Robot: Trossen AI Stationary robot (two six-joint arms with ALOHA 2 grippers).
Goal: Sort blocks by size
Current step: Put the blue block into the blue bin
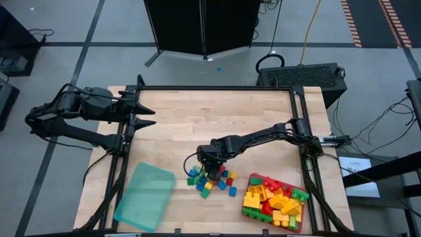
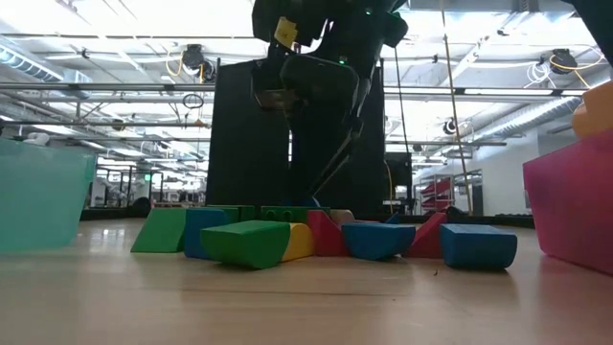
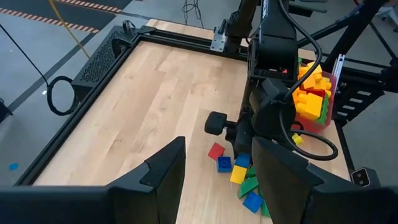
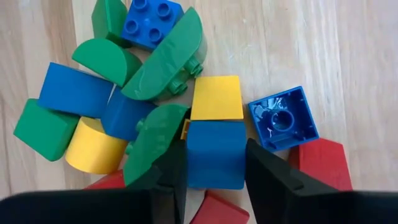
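Right gripper [image 4: 211,163] jaws around a blue block [image 4: 214,154], contact unclear; left gripper [image 3: 214,168] jaws apart.

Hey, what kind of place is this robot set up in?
Probably a robotics lab or workshop in a large industrial hall: ceiling pipes and strip lights overhead, striped floor tape, and a framed wooden table holding toy blocks.

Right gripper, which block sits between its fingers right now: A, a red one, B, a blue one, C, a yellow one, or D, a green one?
B: in the right wrist view the right gripper has its two dark fingers on either side of a blue block, with a yellow block just beyond it.
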